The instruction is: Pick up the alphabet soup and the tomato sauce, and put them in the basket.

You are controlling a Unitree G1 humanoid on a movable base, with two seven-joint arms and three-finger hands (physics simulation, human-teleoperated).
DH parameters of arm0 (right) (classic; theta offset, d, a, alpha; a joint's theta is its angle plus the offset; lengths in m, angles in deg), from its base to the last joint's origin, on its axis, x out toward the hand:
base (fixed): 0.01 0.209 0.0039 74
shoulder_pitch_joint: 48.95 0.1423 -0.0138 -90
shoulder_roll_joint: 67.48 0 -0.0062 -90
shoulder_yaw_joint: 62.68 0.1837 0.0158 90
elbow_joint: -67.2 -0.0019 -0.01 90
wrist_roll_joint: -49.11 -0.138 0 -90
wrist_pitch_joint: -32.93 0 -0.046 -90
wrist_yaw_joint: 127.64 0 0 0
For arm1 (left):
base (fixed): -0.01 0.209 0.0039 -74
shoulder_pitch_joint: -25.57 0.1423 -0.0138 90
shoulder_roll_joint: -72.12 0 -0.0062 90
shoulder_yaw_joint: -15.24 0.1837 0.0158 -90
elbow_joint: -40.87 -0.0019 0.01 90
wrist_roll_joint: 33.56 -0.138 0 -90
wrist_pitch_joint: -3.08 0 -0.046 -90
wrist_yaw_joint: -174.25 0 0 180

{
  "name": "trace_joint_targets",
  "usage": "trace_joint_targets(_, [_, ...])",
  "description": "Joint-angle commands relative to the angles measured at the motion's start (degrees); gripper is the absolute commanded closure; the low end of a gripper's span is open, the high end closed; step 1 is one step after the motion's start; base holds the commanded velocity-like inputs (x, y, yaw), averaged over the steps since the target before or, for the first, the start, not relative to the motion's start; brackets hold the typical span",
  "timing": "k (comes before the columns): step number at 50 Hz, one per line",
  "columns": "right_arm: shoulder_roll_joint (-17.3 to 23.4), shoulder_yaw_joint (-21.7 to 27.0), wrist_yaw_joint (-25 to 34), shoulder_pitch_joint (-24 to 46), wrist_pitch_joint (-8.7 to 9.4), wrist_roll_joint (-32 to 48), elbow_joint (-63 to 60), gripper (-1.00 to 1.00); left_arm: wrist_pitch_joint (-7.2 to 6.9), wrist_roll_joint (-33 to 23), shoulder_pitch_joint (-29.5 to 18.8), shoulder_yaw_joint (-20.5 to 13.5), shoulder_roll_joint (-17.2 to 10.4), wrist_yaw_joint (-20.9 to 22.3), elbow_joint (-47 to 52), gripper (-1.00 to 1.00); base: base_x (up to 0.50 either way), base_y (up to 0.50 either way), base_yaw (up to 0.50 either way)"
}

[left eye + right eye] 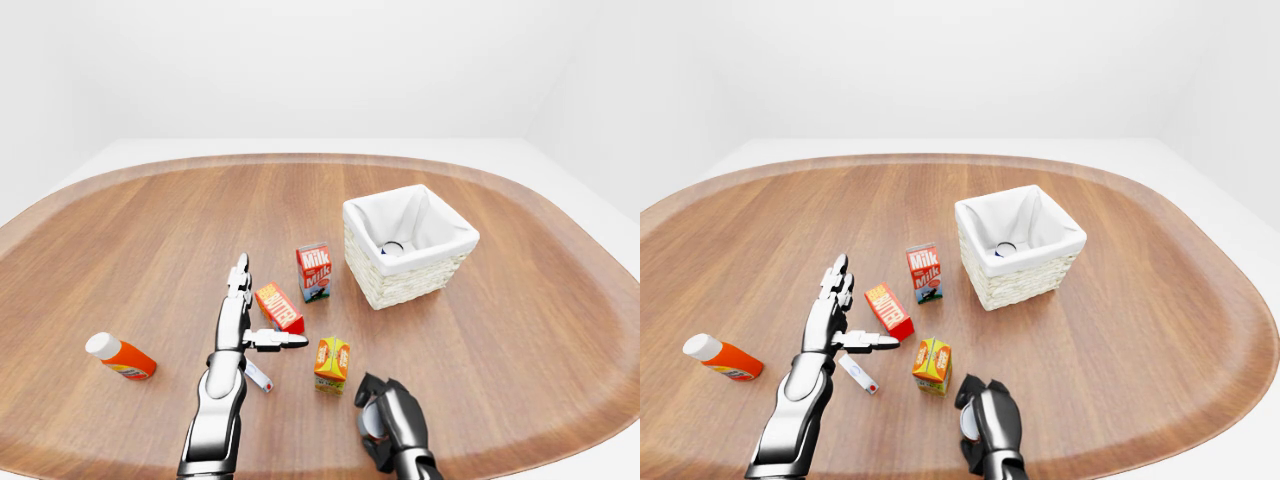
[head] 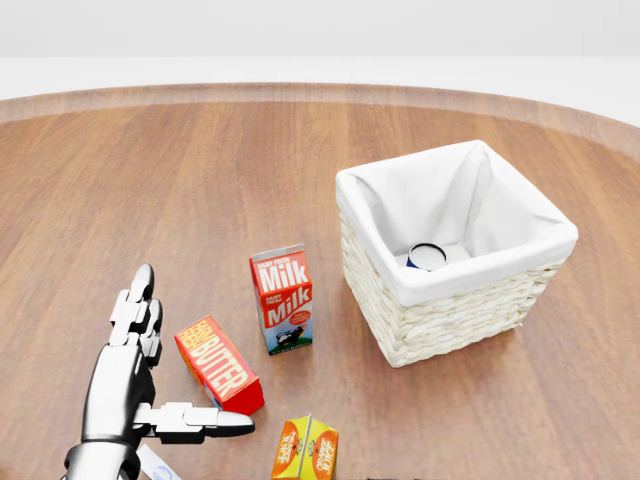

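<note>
wide oval wooden desk (image 1: 120,230), seen from above, white walls behind. toward the right of the left-eye view, a square wicker basket (image 2: 440,315) with a white cloth lining; inside it, near the bottom, one can (image 2: 426,256) upright, only its round top showing, label unreadable, so soup or sauce cannot be told.

left of the basket, close beside it, a small red milk carton (image 2: 282,299) standing upright. lower left of that, a red butter box (image 2: 218,364) lying flat. below, a small orange juice carton (image 1: 332,363). far left in the left-eye view, an orange bottle (image 1: 119,356) with a white cap, lying on its side. a thin white stick (image 1: 858,374) flat on the wood beside the left arm.

left hand (image 2: 135,385), silver, hovering just beside the butter box, fingers spread straight, thumb out sideways, holding nothing.

right hand (image 1: 390,420), black, low at the bottom edge of the eye views, fingers curled round a small pale round thing (image 1: 373,423), likely the second can; label hidden. long axis not clear, perhaps tipped toward the camera.

judged handling: metal can, stiff, fairly heavy for its size, smooth and a little slippery, not fragile. best held round the curved side at mid height, kept upright, then lowered into the basket beside the first can.
</note>
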Motion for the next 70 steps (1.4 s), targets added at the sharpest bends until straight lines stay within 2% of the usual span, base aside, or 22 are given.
trace_joint_targets(1, [1.3, -1.0, 1.2, -3.4, 0.00, -0.3, -6.3, 1.00, 0.74, 1.0, -0.2, -0.1, 0.0, 0.7, -0.3, -1.00, 0.00, 0.00, 0.00])
trace_joint_targets(10, [3.5, -0.8, 5.3, -6.4, 0.00, -4.4, -18.0, 1.00, 0.75, 1.0, -0.2, -0.1, 0.0, 0.7, -0.3, -1.00, 0.00, 0.00, 0.00])
trace_joint_targets(30, [5.0, 1.1, 7.7, -8.1, 0.00, -7.2, -25.4, 1.00, 0.74, 1.0, -0.2, -0.1, 0.0, 0.7, -0.3, -1.00, 0.00, 0.00, 0.00])
trace_joint_targets(59, [2.7, 9.0, 15.1, -8.2, 0.00, -11.3, -33.7, 1.00, 0.73, 1.0, -0.2, -0.1, 0.0, 0.6, -0.3, -1.00, 0.00, 0.00, 0.00])
trace_joint_targets(60, [2.8, 9.3, 13.4, -7.1, 0.00, -11.0, -30.2, 1.00, 0.73, 1.0, -0.2, -0.1, 0.0, 0.6, -0.3, -1.00, 0.00, 0.00, 0.00])
trace_joint_targets(62, [2.3, 10.0, 15.7, -7.9, 0.00, -11.4, -33.9, 1.00, 0.71, 1.0, -0.2, -0.1, 0.0, 0.6, -0.3, -1.00, 0.00, 0.00, 0.00])
trace_joint_targets(70, [1.6, 11.9, 18.0, -7.8, 0.00, -12.6, -37.0, 1.00, 0.72, 1.0, -0.2, -0.1, 0.0, 0.7, -0.3, -1.00, 0.00, 0.00, 0.00])
